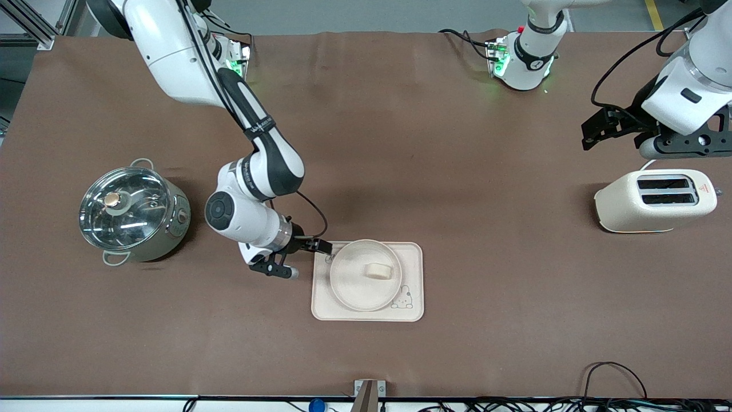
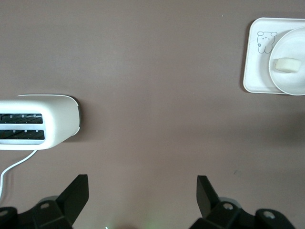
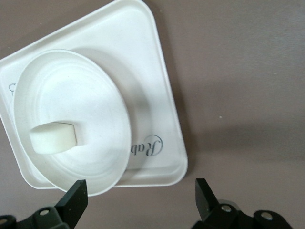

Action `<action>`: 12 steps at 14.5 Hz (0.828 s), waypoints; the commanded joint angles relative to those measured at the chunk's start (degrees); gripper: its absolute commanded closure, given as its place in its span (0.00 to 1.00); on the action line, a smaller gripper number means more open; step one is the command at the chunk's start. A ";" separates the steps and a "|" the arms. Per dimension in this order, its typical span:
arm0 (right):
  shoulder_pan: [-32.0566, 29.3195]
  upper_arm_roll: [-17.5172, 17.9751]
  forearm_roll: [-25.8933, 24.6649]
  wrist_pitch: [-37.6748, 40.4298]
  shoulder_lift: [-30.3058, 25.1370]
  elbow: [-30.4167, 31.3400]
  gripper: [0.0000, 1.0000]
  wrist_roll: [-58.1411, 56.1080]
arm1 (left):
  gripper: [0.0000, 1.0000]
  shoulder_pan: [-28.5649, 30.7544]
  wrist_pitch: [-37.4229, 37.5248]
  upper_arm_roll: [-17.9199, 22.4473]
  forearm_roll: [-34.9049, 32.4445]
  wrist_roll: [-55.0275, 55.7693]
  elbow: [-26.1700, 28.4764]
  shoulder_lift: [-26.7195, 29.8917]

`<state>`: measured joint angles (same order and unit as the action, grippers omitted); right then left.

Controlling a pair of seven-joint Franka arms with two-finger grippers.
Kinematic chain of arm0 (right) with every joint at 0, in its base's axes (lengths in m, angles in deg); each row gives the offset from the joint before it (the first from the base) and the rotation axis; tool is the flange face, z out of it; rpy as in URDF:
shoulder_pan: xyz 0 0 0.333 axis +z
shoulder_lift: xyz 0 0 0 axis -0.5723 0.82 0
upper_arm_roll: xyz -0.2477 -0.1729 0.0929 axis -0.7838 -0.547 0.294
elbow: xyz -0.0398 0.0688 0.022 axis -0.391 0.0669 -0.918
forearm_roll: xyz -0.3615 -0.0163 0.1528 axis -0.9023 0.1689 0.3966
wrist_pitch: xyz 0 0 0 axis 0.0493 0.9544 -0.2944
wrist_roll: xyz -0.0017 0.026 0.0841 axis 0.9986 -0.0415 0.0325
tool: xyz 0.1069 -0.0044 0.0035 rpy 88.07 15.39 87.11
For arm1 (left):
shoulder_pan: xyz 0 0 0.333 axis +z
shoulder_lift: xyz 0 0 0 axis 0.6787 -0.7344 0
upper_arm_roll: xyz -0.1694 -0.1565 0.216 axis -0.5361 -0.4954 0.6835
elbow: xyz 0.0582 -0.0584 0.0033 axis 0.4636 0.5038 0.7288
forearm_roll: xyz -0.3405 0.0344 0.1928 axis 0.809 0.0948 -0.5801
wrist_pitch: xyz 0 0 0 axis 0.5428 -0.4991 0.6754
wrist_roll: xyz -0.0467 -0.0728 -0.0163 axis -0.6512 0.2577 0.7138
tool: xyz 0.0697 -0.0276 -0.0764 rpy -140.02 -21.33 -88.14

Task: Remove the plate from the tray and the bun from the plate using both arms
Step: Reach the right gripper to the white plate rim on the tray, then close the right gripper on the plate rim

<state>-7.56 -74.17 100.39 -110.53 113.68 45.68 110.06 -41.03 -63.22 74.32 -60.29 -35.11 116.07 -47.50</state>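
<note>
Right gripper point(image 1: 311, 258) spread open at plate point(image 1: 366, 276) rim, lower-center frame. Bun point(image 1: 379, 271) on plate, plate on tray point(image 1: 413, 309). Left gripper point(image 2: 143, 191) spread too, waiting above toaster point(image 1: 655, 200), right edge.

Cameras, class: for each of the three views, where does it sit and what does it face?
Front view: high, facing both arms; right gripper by the tray.
Left wrist view: over bare table; toaster, open jaws.
Right wrist view: over the plate and bun, open jaws.
All three share the tray, plate and bun.
</note>
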 commanded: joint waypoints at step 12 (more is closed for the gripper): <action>3.06 -0.36 4.04 -6.26 7.83 -6.85 0.37 4.13 | 0.00 0.22 0.23 -0.06 -0.03 0.28 -1.42 0.18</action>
<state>-5.04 -74.15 103.11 -116.63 120.53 40.41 113.40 -41.04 -63.28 74.32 -60.29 -35.11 115.62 -47.50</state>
